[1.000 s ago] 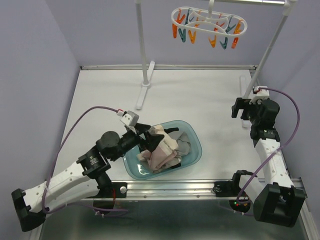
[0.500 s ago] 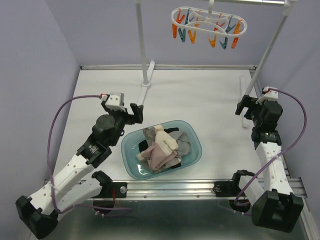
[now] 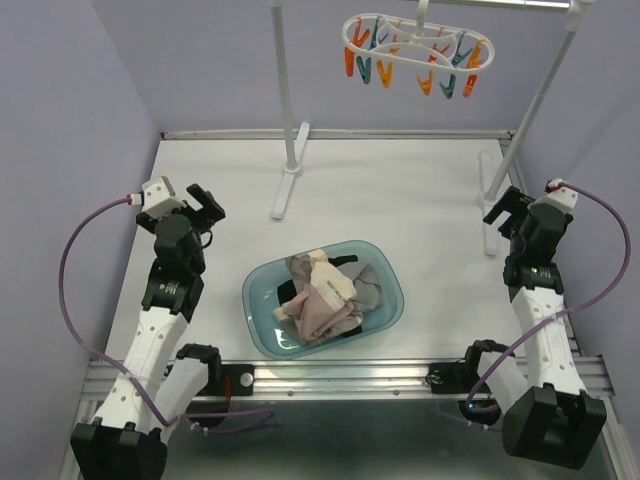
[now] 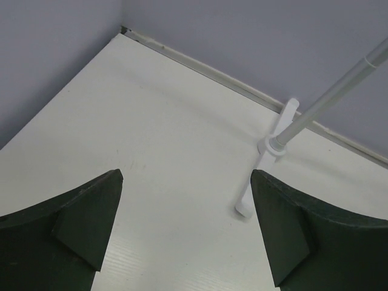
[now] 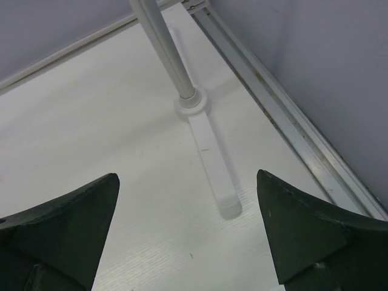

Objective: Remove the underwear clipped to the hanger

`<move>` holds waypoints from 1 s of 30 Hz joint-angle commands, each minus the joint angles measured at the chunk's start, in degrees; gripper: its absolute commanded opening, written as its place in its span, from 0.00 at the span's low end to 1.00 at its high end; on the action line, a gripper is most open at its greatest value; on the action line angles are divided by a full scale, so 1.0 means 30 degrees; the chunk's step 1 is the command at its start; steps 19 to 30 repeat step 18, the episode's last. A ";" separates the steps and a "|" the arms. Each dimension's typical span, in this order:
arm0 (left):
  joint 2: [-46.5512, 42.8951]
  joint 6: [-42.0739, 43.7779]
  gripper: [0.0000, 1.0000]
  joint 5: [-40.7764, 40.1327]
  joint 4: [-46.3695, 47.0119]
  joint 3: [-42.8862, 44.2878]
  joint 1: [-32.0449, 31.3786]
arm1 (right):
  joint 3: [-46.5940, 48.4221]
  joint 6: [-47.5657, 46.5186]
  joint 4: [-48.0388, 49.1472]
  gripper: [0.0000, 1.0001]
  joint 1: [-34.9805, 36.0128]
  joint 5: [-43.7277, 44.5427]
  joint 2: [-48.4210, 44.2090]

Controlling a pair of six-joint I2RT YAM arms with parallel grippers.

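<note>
The white oval hanger with orange and teal clothespins hangs from the rack bar at the top, with no cloth on its pins. The underwear, pale pink, beige, grey and black pieces, lies heaped in the translucent teal basin at the table's front middle. My left gripper is open and empty at the left side of the table, well apart from the basin. My right gripper is open and empty at the right side, close to the right rack pole's foot. Both wrist views show wide-open jaws over bare table.
The left rack pole and its foot stand at the back middle. The right pole rises at the right edge. Purple walls close in on the left, back and right. A metal rail runs along the near edge.
My left arm has swung away from the basin to the left side of the table, gripper empty. My right arm has shifted a little to the right. The clothes in the basin have not moved.
</note>
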 commanded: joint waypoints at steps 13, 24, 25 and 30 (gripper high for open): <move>-0.1486 0.1238 0.99 -0.0687 0.0427 -0.1196 0.0010 | 0.0094 0.1651 0.0781 1.00 -0.0180 0.2416 0.0186; -0.1691 0.1735 0.99 -0.0452 0.0631 -0.1401 0.0010 | 0.0386 0.0428 0.0955 1.00 -0.0180 0.3005 0.0772; -0.1691 0.1735 0.99 -0.0452 0.0631 -0.1401 0.0010 | 0.0386 0.0428 0.0955 1.00 -0.0180 0.3005 0.0772; -0.1691 0.1735 0.99 -0.0452 0.0631 -0.1401 0.0010 | 0.0386 0.0428 0.0955 1.00 -0.0180 0.3005 0.0772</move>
